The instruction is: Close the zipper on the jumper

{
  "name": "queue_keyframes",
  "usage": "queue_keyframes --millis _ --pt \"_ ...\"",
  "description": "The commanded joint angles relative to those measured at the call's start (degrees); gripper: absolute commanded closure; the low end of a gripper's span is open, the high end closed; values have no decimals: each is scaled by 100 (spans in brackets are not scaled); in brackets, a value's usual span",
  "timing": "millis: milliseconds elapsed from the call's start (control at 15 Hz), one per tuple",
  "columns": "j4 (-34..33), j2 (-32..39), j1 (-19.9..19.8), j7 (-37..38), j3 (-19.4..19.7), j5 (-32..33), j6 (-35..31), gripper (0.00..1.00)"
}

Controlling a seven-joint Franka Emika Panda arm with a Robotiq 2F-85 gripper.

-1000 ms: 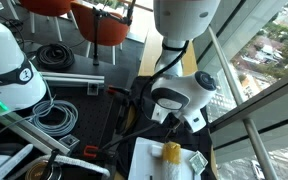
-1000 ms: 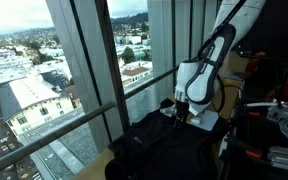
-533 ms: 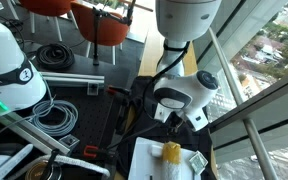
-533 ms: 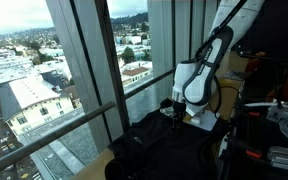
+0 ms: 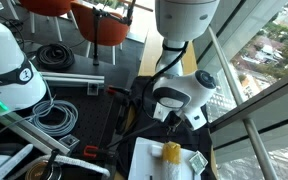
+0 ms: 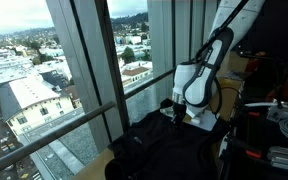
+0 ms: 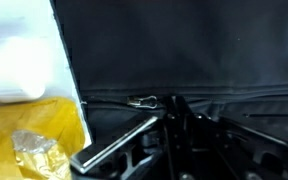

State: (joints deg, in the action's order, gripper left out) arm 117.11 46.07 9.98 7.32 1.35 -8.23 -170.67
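Gripper point(image 7: 176, 112) sits low on the jumper point(image 7: 184, 50), with its tips at the zipper point(image 7: 244, 97) line, just right of the metal pull point(image 7: 142, 101). Fingers are dark against the fabric, and they're nearly shut. White tray point(image 7: 19, 55) and yellow item point(image 7: 29, 130) lie beside the jumper.

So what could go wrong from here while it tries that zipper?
The zipper shows only a small metal pull, flat against the black jumper; the claw may well miss it or pinch cloth instead. Nothing seen holds the jumper down, so a tug might drag the whole garment rather than close the teeth. The white tray with its yellow item sits close beside, so a sideways slip could knock it.
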Motion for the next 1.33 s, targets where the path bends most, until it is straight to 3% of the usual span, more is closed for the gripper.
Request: queue_keyframes --millis 0,333,667,1067,1133,1200,1267 --pt "-165 85 92 176 170 166 188 100" --pt "-78 -80 102 151 184 192 266 100" --pt "142 -483 455 272 479 362 521 100" --pt "162 -771 562 390 491 612 925 100" --pt "177 -778 600 418 522 684 962 74" --pt "172 -759 596 416 522 756 985 73" --pt "153 -702 600 422 531 803 986 66"
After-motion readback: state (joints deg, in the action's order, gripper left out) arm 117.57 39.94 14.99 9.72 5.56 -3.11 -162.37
